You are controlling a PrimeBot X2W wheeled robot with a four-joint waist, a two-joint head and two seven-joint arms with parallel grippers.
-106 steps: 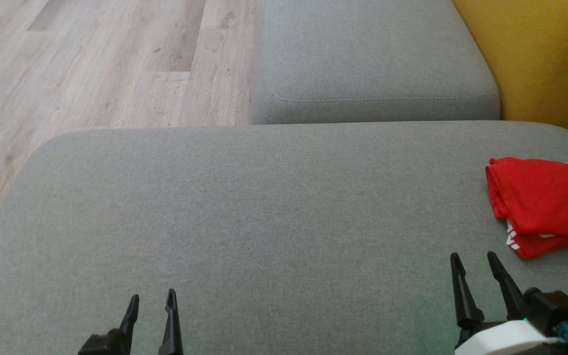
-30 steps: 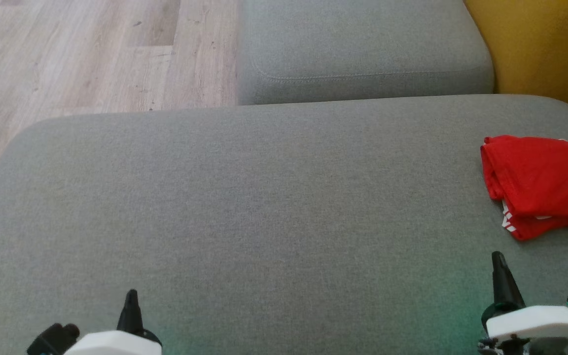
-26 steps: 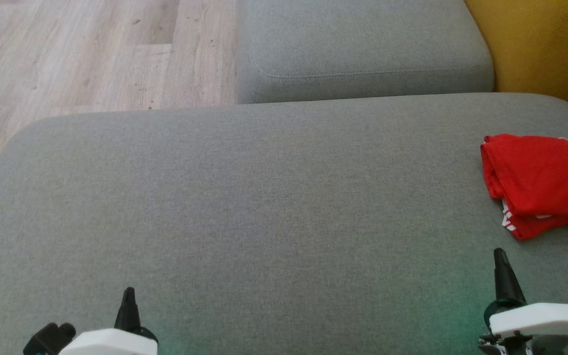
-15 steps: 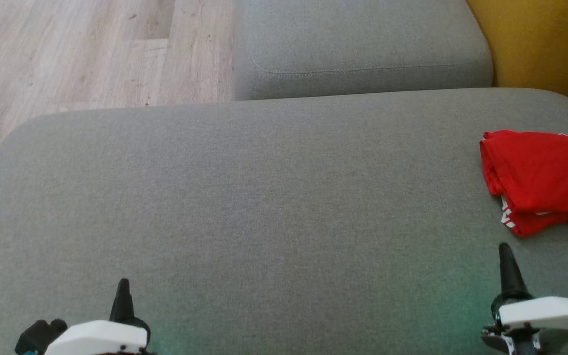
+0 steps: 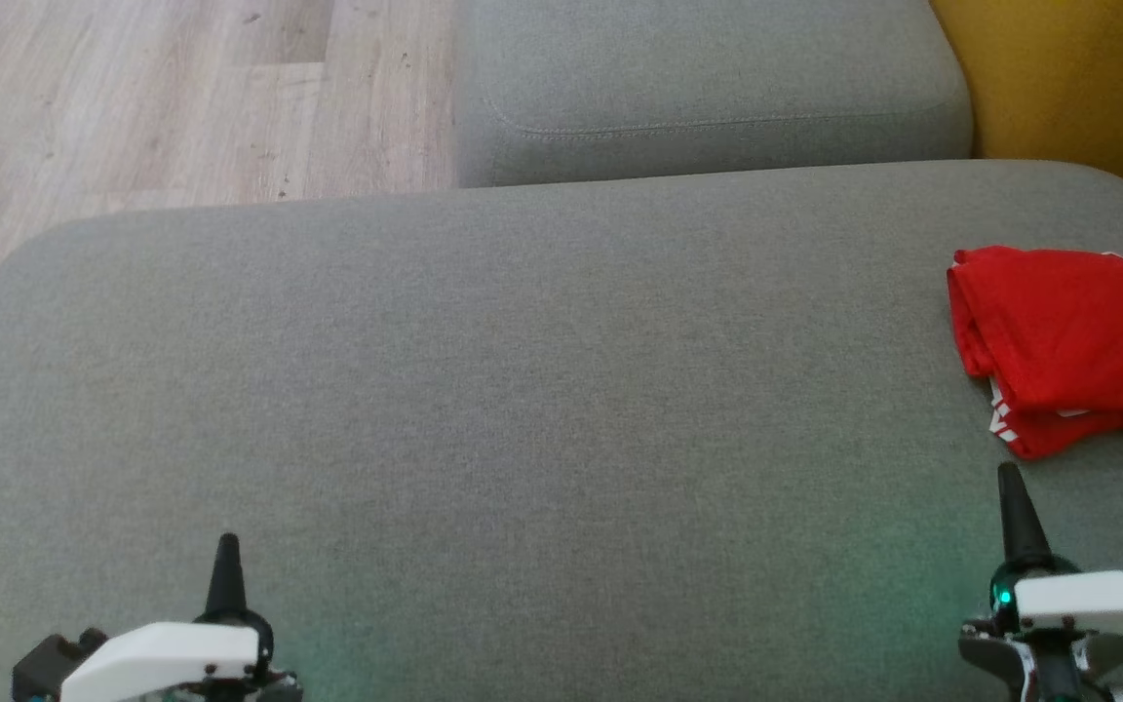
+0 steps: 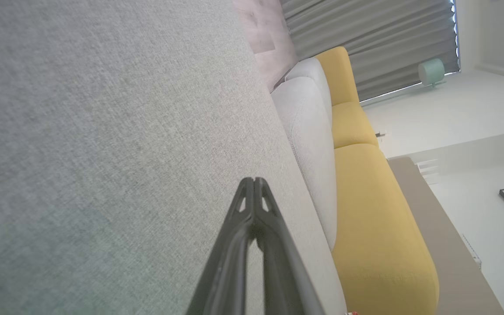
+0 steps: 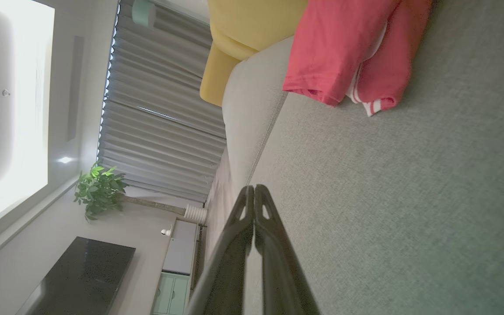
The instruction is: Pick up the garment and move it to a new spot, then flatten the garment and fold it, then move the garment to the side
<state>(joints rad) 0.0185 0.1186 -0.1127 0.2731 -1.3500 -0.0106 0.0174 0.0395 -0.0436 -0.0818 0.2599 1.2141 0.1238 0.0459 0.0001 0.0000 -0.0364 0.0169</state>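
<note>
The red garment lies folded at the cushion's right edge. The left gripper and right gripper hover by the near edge, fingers pressed together, empty. The move aside looks finished, so next calls only for backing off.

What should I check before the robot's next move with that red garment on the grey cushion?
1. Garment folded: the red garment lies in stacked layers. Ok.
2. Garment set aside: it sits near the right end of the grey cushion. Ok.
3. Whole garment on the cushion: its far side runs past the edge of the head view. Cannot tell.
4. Left hand: shut, holding nothing, above the cushion. Ok.
5. Right hand: shut, holding nothing, short of the garment and not touching it. Ok.
</note>
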